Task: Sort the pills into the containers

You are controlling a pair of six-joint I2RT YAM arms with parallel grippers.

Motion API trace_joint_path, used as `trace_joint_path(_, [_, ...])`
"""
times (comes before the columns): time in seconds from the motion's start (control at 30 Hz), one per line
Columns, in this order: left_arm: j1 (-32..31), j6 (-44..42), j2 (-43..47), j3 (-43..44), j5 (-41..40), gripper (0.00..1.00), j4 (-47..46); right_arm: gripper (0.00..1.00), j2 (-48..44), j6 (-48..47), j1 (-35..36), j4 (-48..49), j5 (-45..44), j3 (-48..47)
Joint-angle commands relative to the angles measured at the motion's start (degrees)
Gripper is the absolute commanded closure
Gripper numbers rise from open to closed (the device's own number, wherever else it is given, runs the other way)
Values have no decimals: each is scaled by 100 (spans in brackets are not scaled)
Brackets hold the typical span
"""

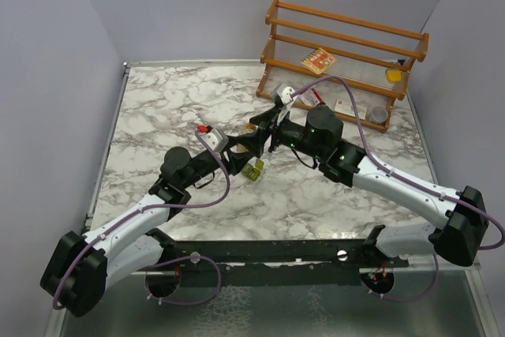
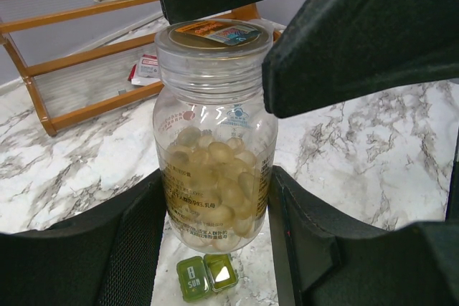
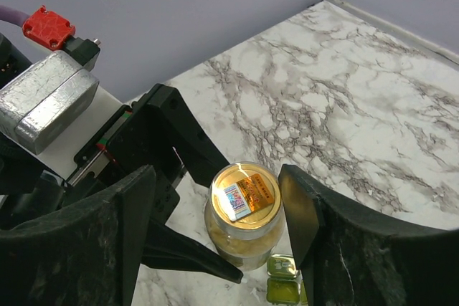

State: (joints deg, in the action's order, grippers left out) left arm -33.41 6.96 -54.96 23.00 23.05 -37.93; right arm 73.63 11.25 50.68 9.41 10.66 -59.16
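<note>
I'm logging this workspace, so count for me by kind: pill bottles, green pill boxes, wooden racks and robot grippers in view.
Pill bottle: 1
Green pill box: 1
Wooden rack: 1
Grippers: 2, the left gripper and the right gripper
Total: 5
</note>
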Motion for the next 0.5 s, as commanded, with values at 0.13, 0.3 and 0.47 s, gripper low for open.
trace_joint_path(0.13, [-21,60,178,110,-2,100,-287,28,-28,-123,34,-9,-518,195])
trace_joint_path(0.3, [-25,73,123,102,17,100,-291,26,-142,-184,37,217,-701,202])
trace_joint_path(0.47, [-25,79,107,117,48,100,-303,28,-80,-182,38,246,-678,115])
